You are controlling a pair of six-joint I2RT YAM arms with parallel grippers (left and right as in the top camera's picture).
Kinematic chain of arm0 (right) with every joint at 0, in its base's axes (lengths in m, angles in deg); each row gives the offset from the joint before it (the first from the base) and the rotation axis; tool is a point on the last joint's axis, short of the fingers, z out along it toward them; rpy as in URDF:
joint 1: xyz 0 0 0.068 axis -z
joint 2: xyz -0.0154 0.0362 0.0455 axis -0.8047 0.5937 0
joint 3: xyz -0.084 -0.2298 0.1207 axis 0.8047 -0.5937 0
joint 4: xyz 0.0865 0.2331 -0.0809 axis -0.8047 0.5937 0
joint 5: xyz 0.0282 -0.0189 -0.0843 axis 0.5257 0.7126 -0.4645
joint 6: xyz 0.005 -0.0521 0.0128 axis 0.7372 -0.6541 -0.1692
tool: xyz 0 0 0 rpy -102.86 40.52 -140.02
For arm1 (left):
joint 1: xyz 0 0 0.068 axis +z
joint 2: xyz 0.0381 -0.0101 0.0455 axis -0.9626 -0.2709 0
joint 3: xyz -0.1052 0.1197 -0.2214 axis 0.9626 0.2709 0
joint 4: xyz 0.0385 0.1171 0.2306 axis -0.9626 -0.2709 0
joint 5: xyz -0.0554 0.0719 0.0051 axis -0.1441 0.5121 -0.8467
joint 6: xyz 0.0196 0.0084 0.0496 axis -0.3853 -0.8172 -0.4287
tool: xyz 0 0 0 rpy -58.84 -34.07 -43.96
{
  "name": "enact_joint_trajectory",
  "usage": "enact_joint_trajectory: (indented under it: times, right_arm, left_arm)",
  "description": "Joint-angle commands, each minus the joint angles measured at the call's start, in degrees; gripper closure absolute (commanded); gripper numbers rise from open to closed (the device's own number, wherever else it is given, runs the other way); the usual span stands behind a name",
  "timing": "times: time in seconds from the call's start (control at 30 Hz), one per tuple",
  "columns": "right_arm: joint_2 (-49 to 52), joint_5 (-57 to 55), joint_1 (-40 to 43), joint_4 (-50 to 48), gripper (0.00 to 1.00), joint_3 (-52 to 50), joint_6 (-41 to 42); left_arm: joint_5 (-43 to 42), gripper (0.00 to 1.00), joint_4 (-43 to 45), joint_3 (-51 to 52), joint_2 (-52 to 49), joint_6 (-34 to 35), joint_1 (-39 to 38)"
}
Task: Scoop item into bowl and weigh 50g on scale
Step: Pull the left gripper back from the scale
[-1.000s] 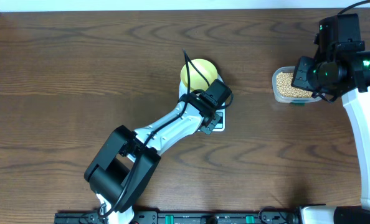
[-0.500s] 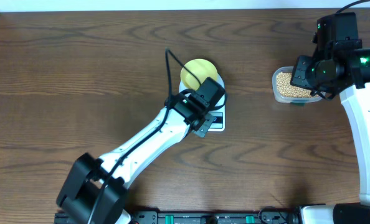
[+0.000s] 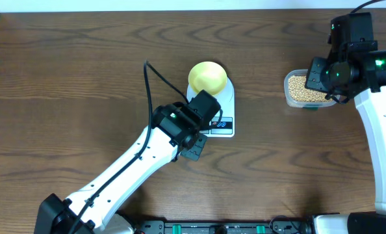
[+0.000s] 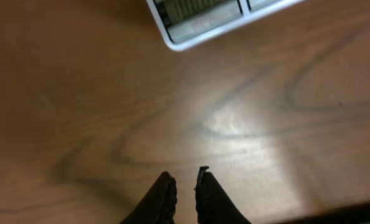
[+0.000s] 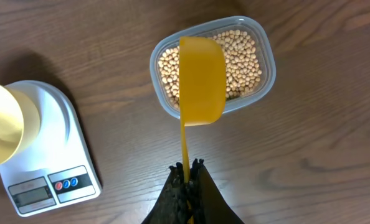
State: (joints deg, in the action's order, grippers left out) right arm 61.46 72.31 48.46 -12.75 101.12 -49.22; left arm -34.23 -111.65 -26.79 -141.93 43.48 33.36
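Left claw (image 4: pixel 185 175): all but closed, empty, hovering over bare worktop (image 4: pixel 79 93) beside the scale's (image 3: pixel 224 122) display end, arm stretched diagonally, clear of the pan. Bowl (image 3: pixel 207 77) sits on the scale, ready for filling. Right claw (image 5: pixel 188 167): clamped on the scoop (image 5: pixel 202 81) handle, scoop poised over the beans (image 5: pixel 247 56) in the tub (image 5: pixel 267 74).

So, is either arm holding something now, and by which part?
The right gripper holds the yellow scoop by the end of its thin handle. The left gripper holds nothing; its jaws are almost shut.
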Motion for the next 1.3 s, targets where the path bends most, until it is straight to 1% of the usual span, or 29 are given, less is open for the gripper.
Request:
enact_joint_trajectory:
  times: [0.0, 0.13, 0.27, 0.47, 0.6, 0.63, 0.67, 0.87, 1.0, 1.03, 1.2, 1.27]
  right_arm:
    - [0.5, -2.5, 0.3, 0.0, 0.99, 1.0, -1.3]
    - [0.5, -3.7, 0.6, -0.1, 0.99, 1.0, -1.8]
    - [0.5, -3.7, 1.5, -0.9, 0.99, 1.0, -2.0]
    - [0.5, -3.7, 3.1, -0.9, 0.99, 1.0, -2.6]
    - [0.5, -3.5, 3.7, -0.3, 0.99, 0.9, -3.1]
    - [0.5, -3.5, 3.7, -0.1, 0.99, 0.9, -3.1]
    - [0.5, -3.5, 3.7, 0.1, 0.99, 0.8, -3.1]
    - [0.5, -3.5, 3.7, 0.4, 0.99, 0.7, -3.1]
    - [0.5, -3.5, 3.7, 0.4, 0.99, 0.7, -3.1]
    - [0.5, -3.5, 3.7, 0.4, 0.99, 0.7, -3.1]
    - [0.5, -3.5, 3.7, 0.6, 0.99, 0.2, -3.1]
    - [0.5, -3.5, 3.7, 0.8, 0.99, -0.4, -3.1]
  left_arm:
    - [-5.4, 0.84, -1.9, 0.2, 0.7, 1.0, 0.1]
    - [-7.5, 0.84, -5.4, 0.2, 0.7, 1.0, 0.1]
    - [-7.5, 0.84, -7.2, 0.2, 0.7, 1.0, 0.1]
    - [-7.5, 0.84, -6.4, -0.6, 1.9, 1.1, 0.1]
    - [-7.5, 0.84, -4.5, -0.8, 5.0, 2.9, 0.1]
    - [-7.5, 0.83, -4.3, -0.8, 5.9, 3.3, 0.1]
    - [-7.4, 0.79, -4.1, -0.8, 6.8, 3.7, 0.1]
    - [-5.0, 0.73, -4.1, -0.8, 10.6, 5.7, 0.1]
    - [-4.3, 0.72, -2.8, -0.8, 10.3, 5.7, 0.1]
    - [-3.8, 0.69, -2.2, -0.8, 10.1, 5.7, 0.1]
    - [-1.4, 0.66, 1.5, -0.7, 9.3, 5.7, 0.1]
    - [-1.4, 0.6, 2.7, -0.7, 9.2, 5.7, 0.1]
